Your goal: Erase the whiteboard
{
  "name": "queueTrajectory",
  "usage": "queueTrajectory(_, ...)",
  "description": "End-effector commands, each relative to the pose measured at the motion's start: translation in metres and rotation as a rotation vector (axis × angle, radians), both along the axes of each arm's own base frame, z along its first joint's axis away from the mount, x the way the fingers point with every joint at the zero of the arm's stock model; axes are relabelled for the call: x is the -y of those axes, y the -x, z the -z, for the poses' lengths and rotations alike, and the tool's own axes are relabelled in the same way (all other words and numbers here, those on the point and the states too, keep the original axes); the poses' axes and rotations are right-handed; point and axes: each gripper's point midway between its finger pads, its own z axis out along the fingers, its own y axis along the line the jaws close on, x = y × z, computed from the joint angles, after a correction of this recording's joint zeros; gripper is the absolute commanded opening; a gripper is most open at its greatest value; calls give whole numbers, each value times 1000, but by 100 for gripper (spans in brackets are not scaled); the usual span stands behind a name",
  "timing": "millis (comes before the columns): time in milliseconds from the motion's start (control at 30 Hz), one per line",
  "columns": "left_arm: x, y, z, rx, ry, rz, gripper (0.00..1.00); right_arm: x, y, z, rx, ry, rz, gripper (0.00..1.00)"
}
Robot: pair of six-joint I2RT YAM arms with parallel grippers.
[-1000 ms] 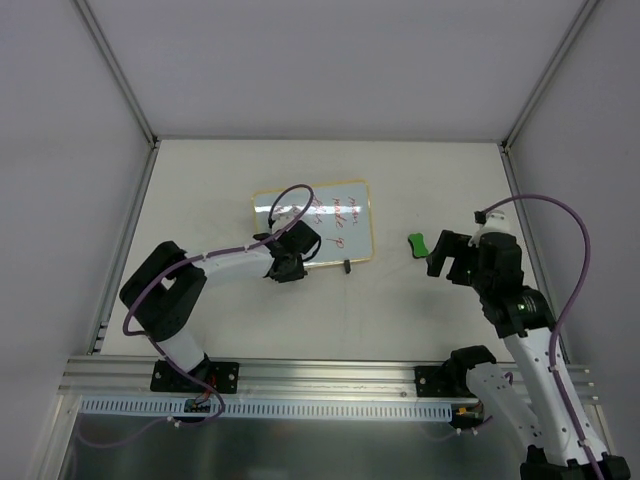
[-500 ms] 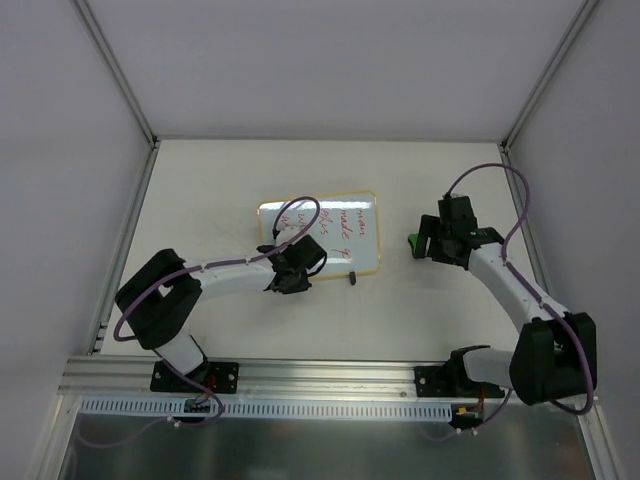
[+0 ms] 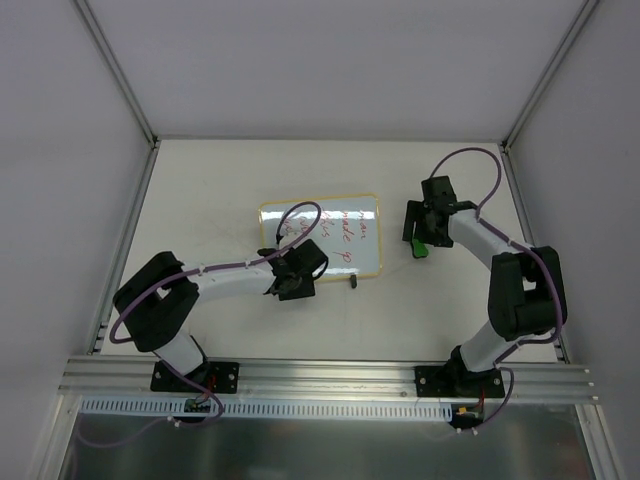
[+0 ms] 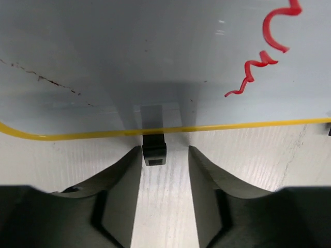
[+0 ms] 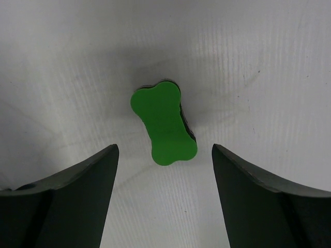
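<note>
Though light and stiff, the board (image 3: 322, 236) looks slick (pin its frame (image 4: 207, 127)), lying flat mid-table
Left gripper (image 4: 164, 155) open astride its foot (image 4: 154, 150); right gripper (image 5: 165, 152) gapes around the eraser (image 5: 164, 126), holding nothing

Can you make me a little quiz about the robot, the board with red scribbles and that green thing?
1. True or false: the whiteboard is already wiped clean.
2. What shape is the green eraser? A) bone B) star C) ring
3. Which hand has the eraser lying between its open fingers, not gripped?

Key:
1. False: red writing is on it.
2. A
3. The right hand.
</note>
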Motion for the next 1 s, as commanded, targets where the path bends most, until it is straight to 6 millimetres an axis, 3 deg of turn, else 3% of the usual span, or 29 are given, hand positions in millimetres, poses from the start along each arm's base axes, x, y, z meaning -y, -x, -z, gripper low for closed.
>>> queueTrajectory(0, 3, 9, -10, -13, 36, 3, 44, -4, -16, -3, 20, -16, 13, 76)
queueTrajectory(167, 9, 10, -24, -2, 76, 20, 66, -2, -19, 7, -6, -12, 31, 74)
queueTrajectory(267, 12, 6, -43, 34, 105, 47, 76, -3, -21, 13, -21, -9, 29, 73)
queueTrajectory(533, 11, -16, -117, 227, 134, 169, 89, 0, -19, 22, -44, 12, 27, 66)
queueTrajectory(700, -15, -34, -143, 274, 184, 126, 90, -2, -21, 25, -50, 5, 17, 61)
queueTrajectory(967, -80, -61, -153, 328, 168, 7, 90, -4, -18, 28, -62, 0, 8, 55)
